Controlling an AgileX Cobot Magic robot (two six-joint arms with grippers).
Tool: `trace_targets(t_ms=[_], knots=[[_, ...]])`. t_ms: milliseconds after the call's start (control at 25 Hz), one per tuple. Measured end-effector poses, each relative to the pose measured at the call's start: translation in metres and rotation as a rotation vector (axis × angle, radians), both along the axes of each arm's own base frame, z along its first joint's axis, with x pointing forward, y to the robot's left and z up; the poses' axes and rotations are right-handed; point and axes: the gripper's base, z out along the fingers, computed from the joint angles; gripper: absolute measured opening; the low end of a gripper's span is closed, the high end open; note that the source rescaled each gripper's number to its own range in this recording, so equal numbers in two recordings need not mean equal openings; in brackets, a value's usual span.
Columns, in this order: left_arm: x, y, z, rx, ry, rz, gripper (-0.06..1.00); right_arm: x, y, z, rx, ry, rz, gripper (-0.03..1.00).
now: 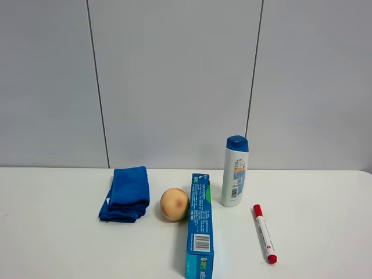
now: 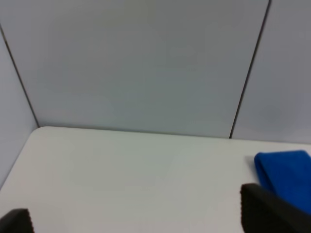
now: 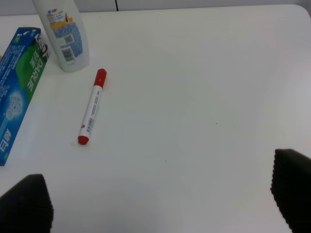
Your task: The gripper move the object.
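The white shampoo bottle [image 1: 235,172] with a blue flip cap stands upright on the white table [image 1: 70,244], right of centre near the wall. Its lower part also shows in the right wrist view [image 3: 62,35]. My right gripper [image 3: 160,199] is open and empty, low over bare table, well short of the bottle. My left gripper [image 2: 141,218] is open and empty over the table's left part, with the folded blue cloth [image 2: 286,174] past one fingertip. Neither gripper shows in the exterior high view.
A folded blue cloth [image 1: 126,193], a peach-coloured round fruit [image 1: 174,204] and a long blue toothpaste box [image 1: 199,225] lie left of the bottle. A red-capped marker [image 1: 264,233] lies in front of the bottle, to its right. The grey wall [image 1: 174,81] stands behind.
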Motion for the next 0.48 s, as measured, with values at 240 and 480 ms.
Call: trace_targets(t_ms=[240,480], knots=[[-0.038,-0.007,-0.003,0.075,0.079,-0.128,0.75,0.0,0.0,0.0,0.0,0.0,0.0,1.0],[-0.081,-0.008,-0.011,0.136,0.152,-0.182,0.75,0.0,0.0,0.0,0.0,0.0,0.0,1.0]])
